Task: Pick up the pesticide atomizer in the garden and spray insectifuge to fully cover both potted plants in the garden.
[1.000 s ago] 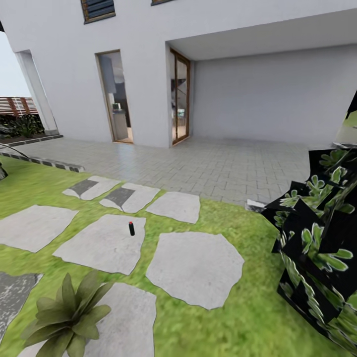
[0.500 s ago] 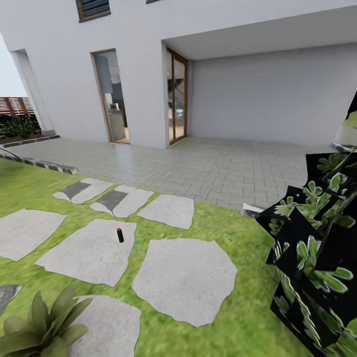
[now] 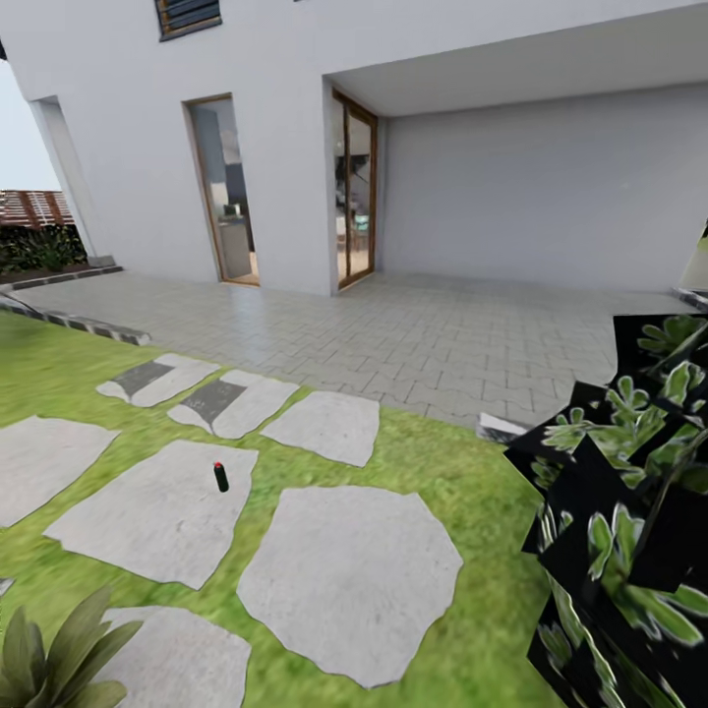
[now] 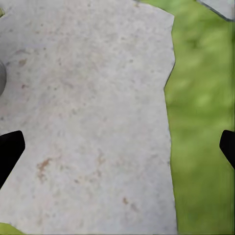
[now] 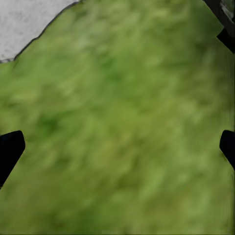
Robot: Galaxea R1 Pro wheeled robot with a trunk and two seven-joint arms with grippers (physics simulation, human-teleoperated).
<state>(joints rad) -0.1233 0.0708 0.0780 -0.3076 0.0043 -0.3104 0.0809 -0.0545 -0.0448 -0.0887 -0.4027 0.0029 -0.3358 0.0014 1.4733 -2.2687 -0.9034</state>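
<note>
The spray bottle (image 3: 220, 477) stands upright on a flat grey stepping stone (image 3: 147, 511), in the lower left part of the head view. It is a small dark cylinder with a red top. The stones have irregular angular outlines and a rough, speckled face, and the lawn (image 3: 462, 492) between them is a soft, blurry green. At the lower left corner are the pointed green leaves of one potted plant (image 3: 49, 659); its pot is out of the frame. At the right edge stands a big bush (image 3: 629, 511) of dark blocky shapes with pale green leaves. Behind the lawn lies a patio (image 3: 413, 334) of small grey paving blocks, and then the smooth white wall of the house (image 3: 285, 98) with its wood-framed glass doors.

In the left wrist view the left end effector (image 4: 117, 147) is spread wide, holding nothing, over a stained stone slab (image 4: 88, 122). In the right wrist view the right end effector (image 5: 117, 147) is also spread wide and empty, over grass (image 5: 122, 122).

Compared with one second ago, the whole head view has shifted: the bottle and stones now sit further to the left and lower, and less of the plant is visible.
</note>
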